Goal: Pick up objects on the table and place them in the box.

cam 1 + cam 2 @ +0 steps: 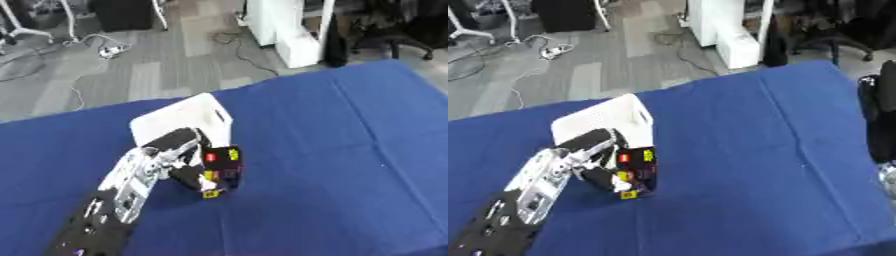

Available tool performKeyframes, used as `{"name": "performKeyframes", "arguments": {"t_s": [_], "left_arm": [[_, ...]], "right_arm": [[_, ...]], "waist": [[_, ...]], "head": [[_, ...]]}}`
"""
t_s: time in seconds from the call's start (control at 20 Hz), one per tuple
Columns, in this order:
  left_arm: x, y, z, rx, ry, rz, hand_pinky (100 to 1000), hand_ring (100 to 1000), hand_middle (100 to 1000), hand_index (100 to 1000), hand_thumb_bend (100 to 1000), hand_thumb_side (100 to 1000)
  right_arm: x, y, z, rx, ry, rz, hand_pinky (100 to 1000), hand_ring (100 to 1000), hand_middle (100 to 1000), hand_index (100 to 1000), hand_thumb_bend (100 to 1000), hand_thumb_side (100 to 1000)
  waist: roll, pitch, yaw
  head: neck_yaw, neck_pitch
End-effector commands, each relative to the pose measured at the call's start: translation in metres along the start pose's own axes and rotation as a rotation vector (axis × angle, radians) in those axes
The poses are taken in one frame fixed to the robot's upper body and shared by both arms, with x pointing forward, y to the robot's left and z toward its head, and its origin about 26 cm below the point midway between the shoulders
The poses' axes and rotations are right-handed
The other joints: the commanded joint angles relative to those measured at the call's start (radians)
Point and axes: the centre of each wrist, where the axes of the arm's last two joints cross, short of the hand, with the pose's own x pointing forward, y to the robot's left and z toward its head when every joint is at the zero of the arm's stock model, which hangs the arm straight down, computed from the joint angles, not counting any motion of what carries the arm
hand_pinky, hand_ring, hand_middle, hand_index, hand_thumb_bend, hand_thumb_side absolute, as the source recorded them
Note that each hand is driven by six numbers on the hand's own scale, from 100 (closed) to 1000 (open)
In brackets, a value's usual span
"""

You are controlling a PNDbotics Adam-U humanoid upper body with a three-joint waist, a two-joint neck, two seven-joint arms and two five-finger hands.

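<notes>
Left hand (179, 150), reaching in from the lower left, has its fingers curled round a black carton (221, 172) with red and yellow marks. Carton is held upright above the blue table (350, 150), touching the near side of the white box (188, 117).

Right eye view: carton (637, 172) again just in front of the box (605, 120), left hand (592, 150) wrapped on it. Right arm (881, 120) shows at the right edge, well apart from the box; its hand cannot be made out.

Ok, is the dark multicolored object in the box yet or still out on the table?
Out. The dark object is held above the blue table, just in front of the white box, with the left hand against it; its fingers are curled round it.
</notes>
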Motion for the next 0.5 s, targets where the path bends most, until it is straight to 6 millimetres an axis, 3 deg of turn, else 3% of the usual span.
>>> {"name": "performKeyframes", "arguments": {"t_s": [0.05,0.3,0.35,0.4,0.5], "left_arm": [[-0.001,0.006,-0.001,0.118,0.006,-0.017,100,238,427,439,557,259],[0.009,0.007,0.000,0.184,0.012,0.026,100,204,416,442,537,255],[0.011,0.008,0.001,0.189,0.011,0.033,100,200,416,444,514,319],[0.013,0.012,0.002,0.196,0.005,0.041,100,198,415,444,530,254],[0.019,0.019,0.004,0.211,-0.009,0.055,100,194,417,445,528,253]], "right_arm": [[0.006,0.000,-0.010,0.043,-0.005,0.016,167,284,247,378,100,1000],[0.006,0.000,-0.009,0.045,-0.006,0.018,167,284,247,379,100,1000],[0.006,0.000,-0.009,0.045,-0.006,0.018,167,284,248,379,100,1000],[0.006,0.000,-0.009,0.045,-0.006,0.018,167,284,247,379,100,1000],[0.006,0.000,-0.009,0.045,-0.006,0.019,167,284,248,379,100,1000]], "waist": [[-0.006,-0.005,0.001],[-0.007,-0.005,0.002],[-0.007,-0.005,0.002],[-0.007,-0.005,0.002],[-0.007,-0.005,0.003]], "head": [[-0.010,-0.011],[-0.011,-0.010],[-0.012,-0.010],[-0.012,-0.010],[-0.013,-0.010]]}}
